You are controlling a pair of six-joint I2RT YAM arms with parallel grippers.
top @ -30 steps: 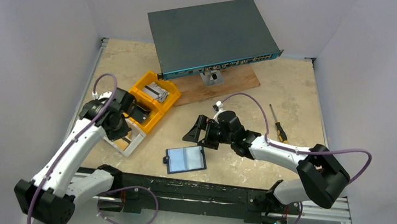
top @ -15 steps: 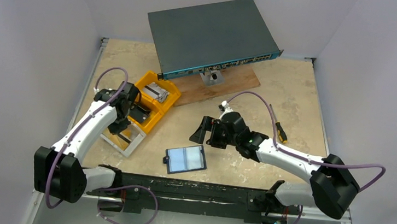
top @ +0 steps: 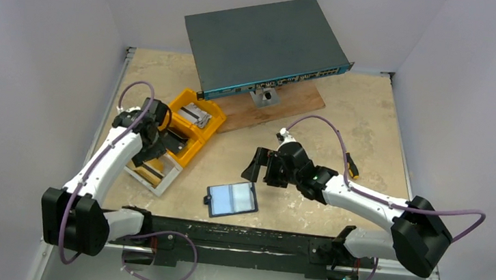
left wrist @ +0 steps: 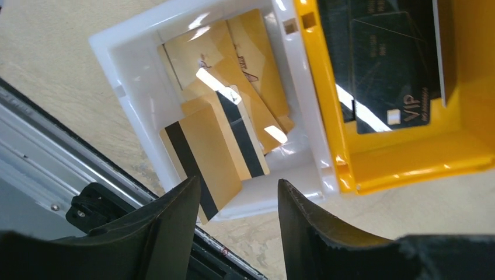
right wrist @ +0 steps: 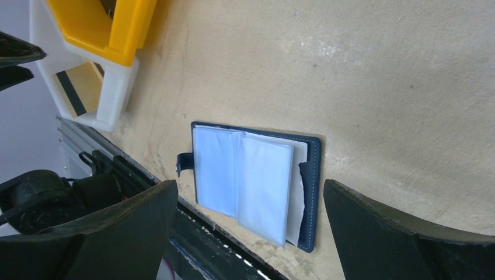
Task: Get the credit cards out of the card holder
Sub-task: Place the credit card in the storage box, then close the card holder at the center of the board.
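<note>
The card holder (top: 231, 199) lies open near the table's front edge, a dark navy wallet with pale clear sleeves (right wrist: 242, 175) facing up. Several gold credit cards (left wrist: 216, 140) with black stripes lie loose in a white bin (left wrist: 134, 99). My left gripper (left wrist: 238, 181) hangs over that bin's near corner, open, with nothing between its fingers. My right gripper (top: 261, 165) hovers just behind the card holder (right wrist: 312, 192), jaws wide apart and empty.
Yellow bins (top: 188, 124) adjoin the white bin (top: 156, 172); one holds black cards (left wrist: 385, 70). A network switch (top: 265, 42) rests on a wooden board (top: 283, 102) at the back. A screwdriver (top: 350, 160) lies to the right. A black rail (top: 236, 235) runs along the near edge.
My left gripper has gone from shut to open above the white bin, with its arm shifted over the bin. The right gripper has drifted slightly right and stays open.
</note>
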